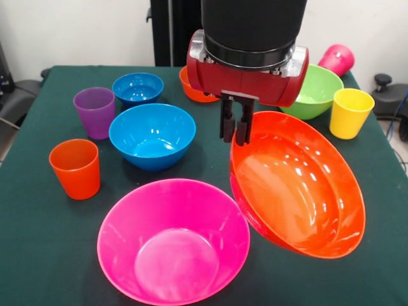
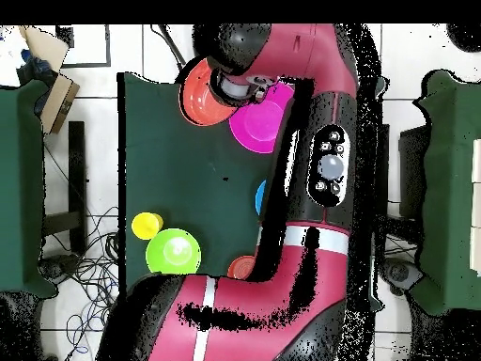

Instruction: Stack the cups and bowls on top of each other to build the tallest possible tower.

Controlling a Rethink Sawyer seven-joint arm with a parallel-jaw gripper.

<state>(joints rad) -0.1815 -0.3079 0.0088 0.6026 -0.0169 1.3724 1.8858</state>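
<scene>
My gripper (image 1: 234,126) is shut on the left rim of the large orange bowl (image 1: 296,185) (image 2: 199,94), which hangs steeply tilted with its opening toward the camera. Its lower edge is close beside the very large pink bowl (image 1: 173,239) (image 2: 258,122), which stands upright at the front. The medium blue bowl (image 1: 152,135) and small blue bowl (image 1: 138,88) stand to the left. A small orange bowl (image 1: 193,90) is partly hidden behind the gripper. The lime green bowl (image 1: 315,92) (image 2: 173,251) sits at the back right.
The purple cup (image 1: 95,111) and orange cup (image 1: 76,168) stand upright at the left. A yellow cup (image 1: 349,113) (image 2: 147,225) stands at the right, and a magenta cup (image 1: 336,59) lies at the far right corner. The table edge (image 1: 13,153) runs close to the orange cup.
</scene>
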